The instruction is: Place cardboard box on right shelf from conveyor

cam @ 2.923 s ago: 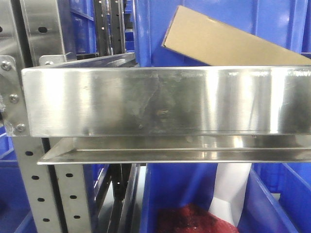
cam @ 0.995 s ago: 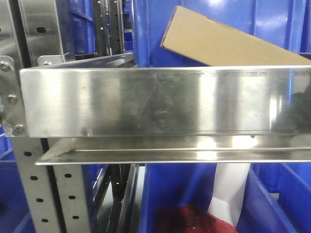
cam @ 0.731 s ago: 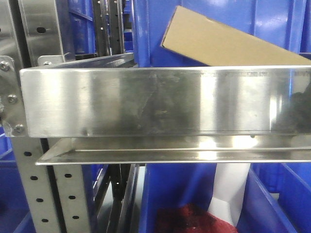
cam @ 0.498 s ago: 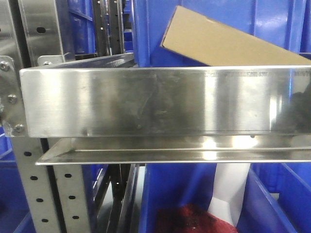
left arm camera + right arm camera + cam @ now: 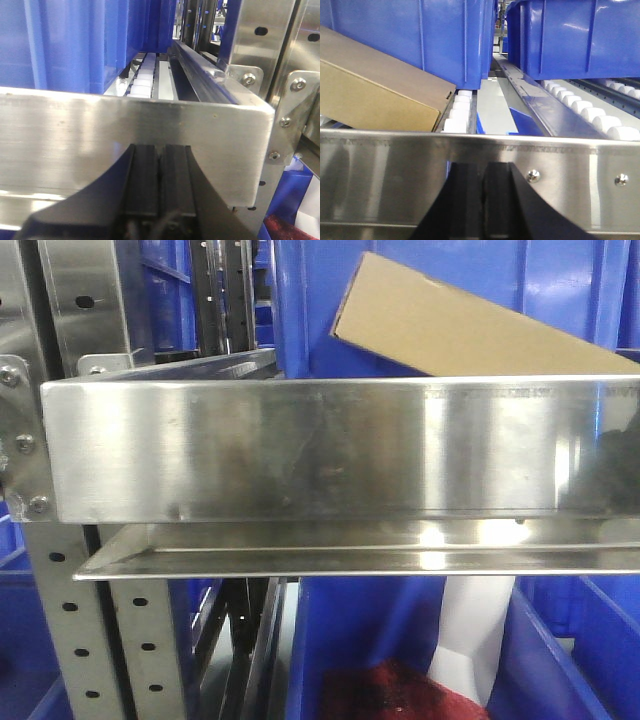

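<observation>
The cardboard box (image 5: 450,325) lies tilted on the right shelf behind its shiny steel front lip (image 5: 300,450), leaning against a blue bin. In the right wrist view the cardboard box (image 5: 375,95) rests on white rollers at the left, just beyond the lip (image 5: 385,175). My right gripper (image 5: 482,167) is shut and empty, in front of the lip and to the right of the box. My left gripper (image 5: 159,150) is shut and empty too, close before the lip (image 5: 75,135). The conveyor is out of view.
Blue bins (image 5: 445,35) (image 5: 570,35) stand on the roller tracks (image 5: 580,107) behind the lip. A perforated steel upright (image 5: 80,630) stands at the left. Below the shelf a blue bin (image 5: 540,660) holds a red fabric thing (image 5: 390,695) and a white item (image 5: 470,640).
Since the oldest frame the view has shifted slightly and a dark reflection has appeared at the lip's right end. The box has stayed put.
</observation>
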### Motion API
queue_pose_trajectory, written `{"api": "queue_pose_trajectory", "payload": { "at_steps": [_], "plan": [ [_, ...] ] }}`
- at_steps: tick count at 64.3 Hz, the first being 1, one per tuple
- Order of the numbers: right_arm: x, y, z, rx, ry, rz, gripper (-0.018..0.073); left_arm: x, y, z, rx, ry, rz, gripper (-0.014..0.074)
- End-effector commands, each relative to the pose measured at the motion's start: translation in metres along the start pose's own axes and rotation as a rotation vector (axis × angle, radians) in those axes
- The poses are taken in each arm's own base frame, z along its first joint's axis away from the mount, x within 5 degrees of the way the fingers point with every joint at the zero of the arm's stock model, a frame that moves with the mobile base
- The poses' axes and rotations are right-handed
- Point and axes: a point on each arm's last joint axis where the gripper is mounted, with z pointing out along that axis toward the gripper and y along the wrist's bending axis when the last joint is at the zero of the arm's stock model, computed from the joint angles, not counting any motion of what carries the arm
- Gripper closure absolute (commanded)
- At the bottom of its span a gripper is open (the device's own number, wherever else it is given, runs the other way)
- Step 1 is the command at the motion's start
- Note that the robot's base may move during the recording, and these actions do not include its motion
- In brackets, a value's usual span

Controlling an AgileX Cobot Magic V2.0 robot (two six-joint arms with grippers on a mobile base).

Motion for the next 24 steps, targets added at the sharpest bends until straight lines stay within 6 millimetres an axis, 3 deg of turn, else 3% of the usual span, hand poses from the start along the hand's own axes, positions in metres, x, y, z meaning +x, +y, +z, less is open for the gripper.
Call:
{"api": "queue_pose_trajectory", "payload": {
  "at_steps": [1, 24],
  "plan": [
    [-0.0095, -0.0006, -0.0016, 0.01, -0.1, -0.003, 0.0503, -0.0092, 0.0, -0.0015, 0.0, -0.098, -0.01, 0.0715],
    [-0.0095, -0.0006, -0.0016, 0.01, -0.1, -0.003, 0.0503, -0.0092, 0.0, -0.0015, 0.0, -0.098, -0.01, 0.0715]
  ]
}}
